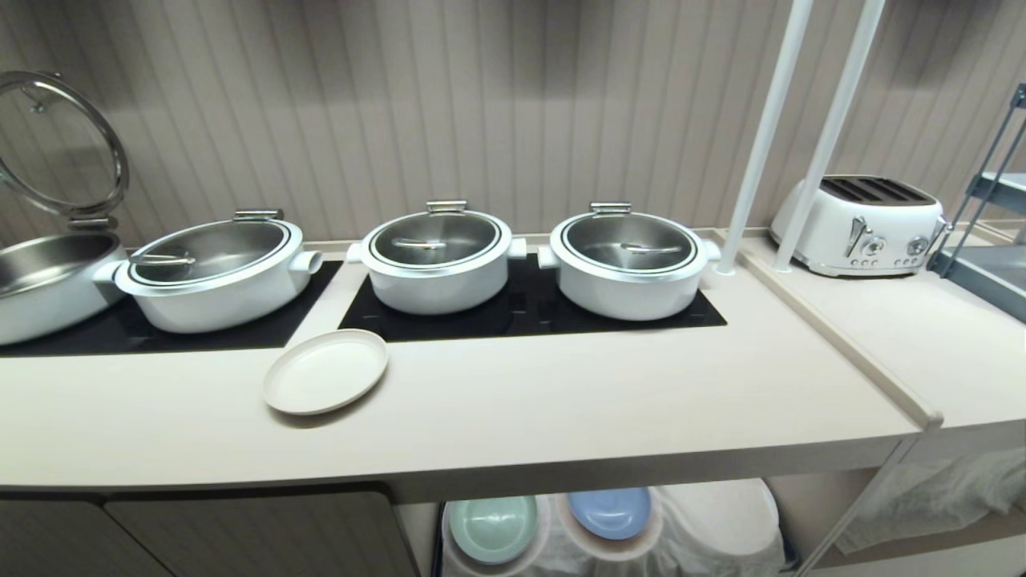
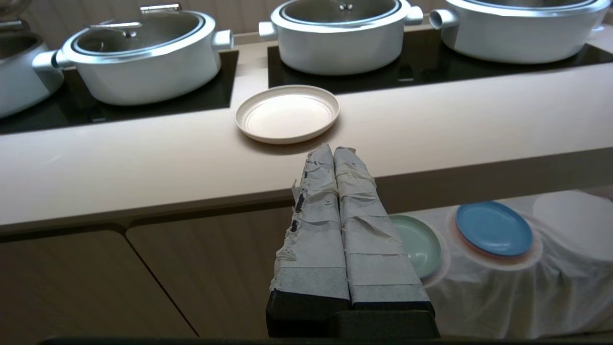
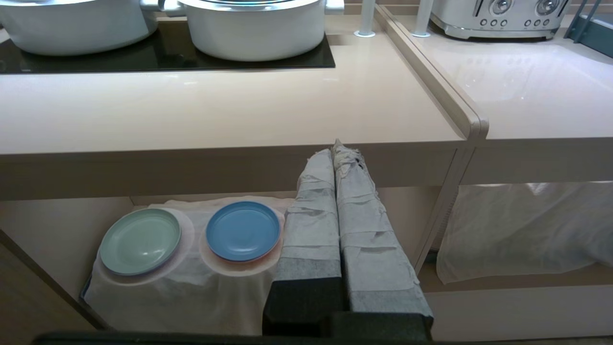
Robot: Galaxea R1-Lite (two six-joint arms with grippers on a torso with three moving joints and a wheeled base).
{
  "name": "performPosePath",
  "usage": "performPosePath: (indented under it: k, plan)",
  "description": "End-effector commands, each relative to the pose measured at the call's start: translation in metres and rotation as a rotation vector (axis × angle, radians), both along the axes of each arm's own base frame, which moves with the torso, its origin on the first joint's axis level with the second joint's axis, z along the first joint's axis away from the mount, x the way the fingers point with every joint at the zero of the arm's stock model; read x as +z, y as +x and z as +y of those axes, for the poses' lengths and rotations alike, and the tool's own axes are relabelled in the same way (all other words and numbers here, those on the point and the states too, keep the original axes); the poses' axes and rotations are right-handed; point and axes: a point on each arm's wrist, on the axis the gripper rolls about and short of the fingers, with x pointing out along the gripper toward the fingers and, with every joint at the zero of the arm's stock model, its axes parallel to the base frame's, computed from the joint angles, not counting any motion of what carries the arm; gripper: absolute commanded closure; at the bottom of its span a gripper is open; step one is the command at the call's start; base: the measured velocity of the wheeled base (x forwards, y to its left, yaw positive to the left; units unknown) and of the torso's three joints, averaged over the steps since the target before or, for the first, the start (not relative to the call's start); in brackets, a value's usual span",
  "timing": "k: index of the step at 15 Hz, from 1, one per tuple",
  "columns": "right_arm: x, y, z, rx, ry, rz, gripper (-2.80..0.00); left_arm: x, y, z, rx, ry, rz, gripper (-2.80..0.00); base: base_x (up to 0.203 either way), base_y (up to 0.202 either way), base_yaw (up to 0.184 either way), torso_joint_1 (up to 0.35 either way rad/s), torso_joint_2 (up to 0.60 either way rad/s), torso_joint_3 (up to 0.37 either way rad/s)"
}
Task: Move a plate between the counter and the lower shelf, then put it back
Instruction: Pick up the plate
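On counter [image 2: 143, 163], plate [image 2: 287, 113] lies just beyond left tool [image 2: 334, 149].

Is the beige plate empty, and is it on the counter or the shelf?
Empty, on the counter: the plate lies flat with a bare inside, in front of the pots.

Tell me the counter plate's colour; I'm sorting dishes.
Plain cream-beige plate, clearest in the left wrist view.

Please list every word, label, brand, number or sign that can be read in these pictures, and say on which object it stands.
No readable text in any view.
The toaster: knobs and buttons on its front, any marks too small to read.
The plate, the pots and the counter: plain, no print.
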Motion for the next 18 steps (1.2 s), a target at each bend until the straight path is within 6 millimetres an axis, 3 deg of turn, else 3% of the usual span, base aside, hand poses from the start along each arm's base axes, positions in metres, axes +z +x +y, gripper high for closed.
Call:
performPosePath:
  k: [1, 3, 8, 10, 13, 18]
  plan:
    - [0.0, 0.0, 0.0, 0.0, 0.0, 0.001, 0.0, 0.02, 0.008, 0.0, -0.005, 0.0, 0.062, 0.0, 0.0, 0.0, 0.0, 0.0, 0.0, 0.0]
    - [0.0, 0.0, 0.0, 0.0, 0.0, 0.001, 0.0, 0.045, 0.026, 0.0, -0.003, -0.003, 0.145, 0.0, 0.0, 0.0, 0.0, 0.0, 0.0, 0.0]
    - [0.0, 0.0, 0.0, 0.0, 0.0, -0.001, 0.0, 0.122, 0.092, 0.0, 0.035, -0.044, 0.369, 0.0, 0.0, 0.0, 0.0, 0.0, 0.0, 0.0]
    - [0.0, 0.0, 0.0, 0.0, 0.0, 0.001, 0.0, 0.138, 0.121, 0.0, 0.062, -0.108, 0.516, 0.0, 0.0, 0.0, 0.0, 0.0, 0.0, 0.0]
    - [0.0, 0.0, 0.0, 0.0, 0.0, 0.0, 0.0, 0.148, 0.172, 0.0, 0.119, -0.221, 0.716, 0.0, 0.0, 0.0, 0.0, 0.0, 0.0, 0.0]
    - [0.0, 0.0, 0.0, 0.0, 0.0, -0.001, 0.0, 0.134, 0.259, -0.002, 0.249, -0.377, 1.055, 0.0, 0.0, 0.0, 0.0, 0.0, 0.0, 0.0]
